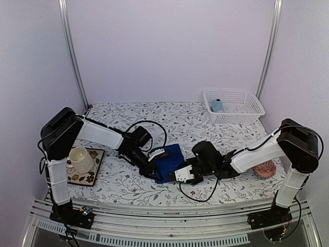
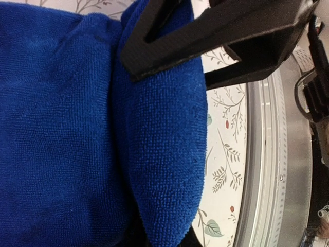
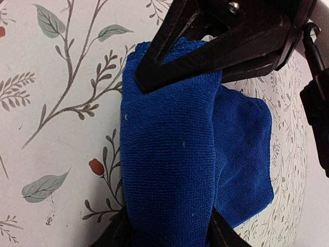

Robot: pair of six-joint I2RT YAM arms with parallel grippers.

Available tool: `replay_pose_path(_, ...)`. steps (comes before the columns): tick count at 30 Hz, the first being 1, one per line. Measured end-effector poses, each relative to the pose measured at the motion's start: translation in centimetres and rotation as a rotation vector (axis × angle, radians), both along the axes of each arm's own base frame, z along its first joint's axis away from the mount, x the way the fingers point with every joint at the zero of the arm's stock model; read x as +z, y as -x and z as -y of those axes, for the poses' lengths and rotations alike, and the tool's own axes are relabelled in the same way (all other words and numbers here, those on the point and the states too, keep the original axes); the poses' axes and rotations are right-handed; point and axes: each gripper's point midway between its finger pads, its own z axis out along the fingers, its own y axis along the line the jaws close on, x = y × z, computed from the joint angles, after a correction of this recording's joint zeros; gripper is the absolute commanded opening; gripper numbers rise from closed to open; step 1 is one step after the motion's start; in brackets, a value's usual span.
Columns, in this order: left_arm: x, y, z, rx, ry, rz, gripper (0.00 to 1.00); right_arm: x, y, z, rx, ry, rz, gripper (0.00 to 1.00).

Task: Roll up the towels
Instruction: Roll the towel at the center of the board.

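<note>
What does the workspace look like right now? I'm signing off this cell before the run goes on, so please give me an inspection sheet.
Surface: floral table cover, lying flat.
Job's things: royal-blue towel bunched at centre; light-blue towel in the white basket, back right.
Clutter: cup on a patterned tile, left; pink-red ball, right.
End effectors: left end effector shut on the royal-blue towel; right end effector closing around its fold.
Cables: black cables loop loose beside both arms.
Surroundings: plain walls, metal rail; nothing else seen.
</note>
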Motion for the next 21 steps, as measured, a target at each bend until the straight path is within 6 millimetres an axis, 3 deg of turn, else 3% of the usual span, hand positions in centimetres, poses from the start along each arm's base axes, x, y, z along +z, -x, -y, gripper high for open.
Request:
replay_pose_path(3, 0.0, 0.0, 0.0, 0.005, 0.004, -0.014, 0.11, -0.3, 0.0, 0.0, -0.006, 0.001, 0.005, 0.27)
replay_pose_path(7, 0.0, 0.0, -0.1, 0.010, 0.001, -0.020, 0.30, -0.4, 0.3, -0.1, -0.002, 0.002, 0.005, 0.15)
replay_pose_path(12, 0.4, 0.1, -0.5, 0.021, -0.007, -0.005, 0.57, -0.4, 0.5, -0.2, 0.008, 0.017, -0.016, 0.14)
replay_pose_path(17, 1.0, 0.1, -1.8, 0.050, -0.055, 0.071, 0.70, 0.1, 1.0, -0.9, 0.040, 0.028, -0.061, 0.14)
replay_pose_path(18, 1.0, 0.0, -2.1, 0.059, -0.068, 0.087, 0.93, 0.2, 1.1, -1.1, 0.047, 0.030, -0.071, 0.14)
replay_pose_path(21, 1.0, -0.3, -3.5, 0.092, -0.123, 0.144, 0.97, 0.4, 1.3, -1.5, 0.062, 0.038, -0.105, 0.14)
